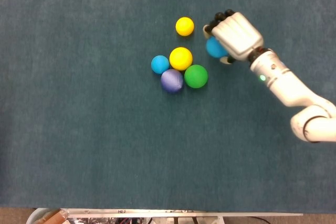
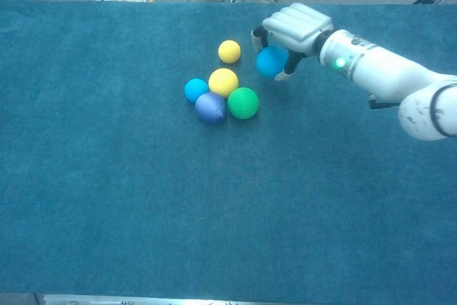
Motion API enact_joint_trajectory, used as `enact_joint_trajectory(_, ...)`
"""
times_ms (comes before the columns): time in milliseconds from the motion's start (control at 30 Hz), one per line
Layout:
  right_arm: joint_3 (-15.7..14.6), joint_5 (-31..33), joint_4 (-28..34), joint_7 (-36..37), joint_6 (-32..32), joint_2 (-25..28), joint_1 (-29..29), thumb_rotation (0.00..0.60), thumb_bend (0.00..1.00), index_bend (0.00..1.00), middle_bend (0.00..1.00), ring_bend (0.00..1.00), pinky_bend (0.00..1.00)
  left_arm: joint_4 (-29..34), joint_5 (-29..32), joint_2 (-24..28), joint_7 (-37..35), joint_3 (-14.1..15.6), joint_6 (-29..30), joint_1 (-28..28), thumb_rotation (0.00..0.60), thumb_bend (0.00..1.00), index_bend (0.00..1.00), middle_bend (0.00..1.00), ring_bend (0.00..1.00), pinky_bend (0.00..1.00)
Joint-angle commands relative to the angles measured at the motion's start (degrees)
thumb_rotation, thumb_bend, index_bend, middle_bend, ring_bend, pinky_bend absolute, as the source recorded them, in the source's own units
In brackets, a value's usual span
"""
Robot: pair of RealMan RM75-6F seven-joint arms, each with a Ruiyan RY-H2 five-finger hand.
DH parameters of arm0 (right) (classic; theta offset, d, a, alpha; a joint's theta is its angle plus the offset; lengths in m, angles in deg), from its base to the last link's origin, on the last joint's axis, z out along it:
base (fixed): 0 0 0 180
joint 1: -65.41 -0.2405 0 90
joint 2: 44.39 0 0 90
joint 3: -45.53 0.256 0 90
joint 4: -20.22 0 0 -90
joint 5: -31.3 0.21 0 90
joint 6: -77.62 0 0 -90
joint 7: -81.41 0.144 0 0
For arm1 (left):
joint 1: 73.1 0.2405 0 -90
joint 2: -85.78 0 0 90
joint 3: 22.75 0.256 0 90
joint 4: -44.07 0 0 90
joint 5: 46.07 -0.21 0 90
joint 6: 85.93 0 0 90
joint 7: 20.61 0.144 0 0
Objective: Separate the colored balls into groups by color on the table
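The right robot hand (image 2: pixel 296 28) cups a blue ball (image 2: pixel 270 62), right of the green ball (image 2: pixel 243 103); likely light, smooth and roll-prone, so fingers should wrap underneath.

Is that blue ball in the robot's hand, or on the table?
In the right hand: its fingers wrap the blue ball, apart from the cluster.
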Motion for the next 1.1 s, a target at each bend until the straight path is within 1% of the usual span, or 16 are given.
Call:
enact_joint_trajectory(33,-1.4,0.1,1.9,-1.0,-0.4,2.1,1.4,0.6,0.13,0.47,0.52,0.26,0.29,0.0,-0.1,0.0,0.0,0.1,-0.1,-0.1,0.6,0.32,0.21,0.25,0.25,0.21)
enact_joint_trajectory(200,-3.2,0.3,3.4,-1.5,-0.7,4.8,3.5,0.6,0.13,0.47,0.52,0.26,0.29,-0.2,-0.4,-0.2,-0.3,0.1,0.0,-0.1,0.6,0.32,0.21,0.25,0.25,0.21)
enact_joint_trajectory(433,-4.1,0.8,3.8,-2.3,-0.6,6.3,4.6,0.6,0.13,0.47,0.52,0.26,0.29,-0.3,-0.9,-0.6,-0.3,0.3,-0.2,-0.3,0.6,0.32,0.21,0.25,0.25,0.21)
enact_joint_trajectory(1100,-5.0,1.7,3.7,-5.1,0.3,5.9,5.2,0.6,0.13,0.48,0.48,0.26,0.29,-0.7,-1.1,-1.0,-0.7,0.6,0.0,-0.1,0.6,0.32,0.21,0.25,0.25,0.21)
